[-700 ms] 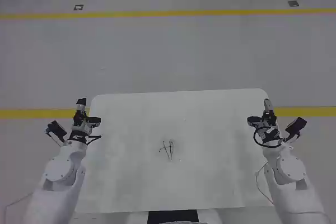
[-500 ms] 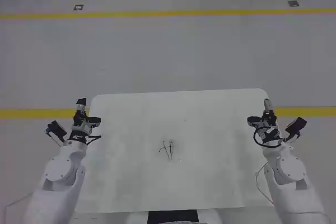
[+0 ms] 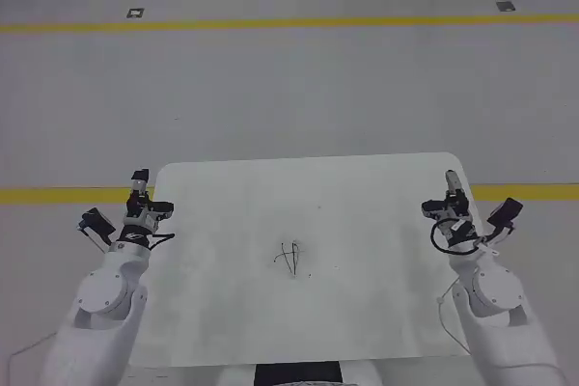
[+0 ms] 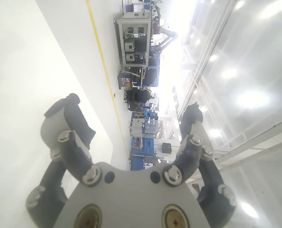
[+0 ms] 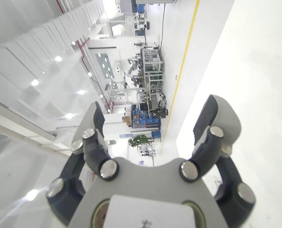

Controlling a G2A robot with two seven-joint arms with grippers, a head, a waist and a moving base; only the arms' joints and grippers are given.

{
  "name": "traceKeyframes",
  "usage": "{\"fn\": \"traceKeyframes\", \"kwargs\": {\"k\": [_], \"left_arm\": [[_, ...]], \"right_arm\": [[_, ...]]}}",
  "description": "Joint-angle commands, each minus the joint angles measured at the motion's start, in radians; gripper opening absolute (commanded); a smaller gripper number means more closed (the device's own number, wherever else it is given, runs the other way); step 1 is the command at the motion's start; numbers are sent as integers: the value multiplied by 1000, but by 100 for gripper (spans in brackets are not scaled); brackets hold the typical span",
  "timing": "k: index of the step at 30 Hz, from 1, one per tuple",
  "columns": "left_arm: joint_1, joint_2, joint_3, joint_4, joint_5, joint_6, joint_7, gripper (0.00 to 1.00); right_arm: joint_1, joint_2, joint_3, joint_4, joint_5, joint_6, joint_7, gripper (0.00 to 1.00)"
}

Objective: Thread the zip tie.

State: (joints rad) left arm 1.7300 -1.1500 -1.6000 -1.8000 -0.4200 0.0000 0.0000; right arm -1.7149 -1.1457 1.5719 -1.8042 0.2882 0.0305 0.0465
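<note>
Toward the middle of the bench, a little nearer its near edge than its far one, lies the zip tie, a thin dark tangle too small to tell whether it is threaded. A tiny dark speck sits just beside it on the white top. Farther back, the left gripper hangs just outside the bench's left edge and the right gripper at its right edge, both well apart from the zip tie. The wrist views show the left fingers and the right fingers spread wide. Beyond the far edge, a yellow floor line crosses the grey floor.
</note>
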Motion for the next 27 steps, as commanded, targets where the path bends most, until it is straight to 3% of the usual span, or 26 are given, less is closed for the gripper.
{"fn": "traceKeyframes", "kwargs": {"k": [1,4,16,27], "left_arm": [[0,0,0,0,0,0,0,100],[0,0,0,0,0,0,0,100],[0,0,0,0,0,0,0,100],[0,0,0,0,0,0,0,100]], "right_arm": [[3,2,-15,1,-85,16,19,100],[7,2,-52,7,-176,43,43,100],[12,2,-64,8,-186,39,60,100],[216,-6,-253,69,-473,200,200,100]]}}
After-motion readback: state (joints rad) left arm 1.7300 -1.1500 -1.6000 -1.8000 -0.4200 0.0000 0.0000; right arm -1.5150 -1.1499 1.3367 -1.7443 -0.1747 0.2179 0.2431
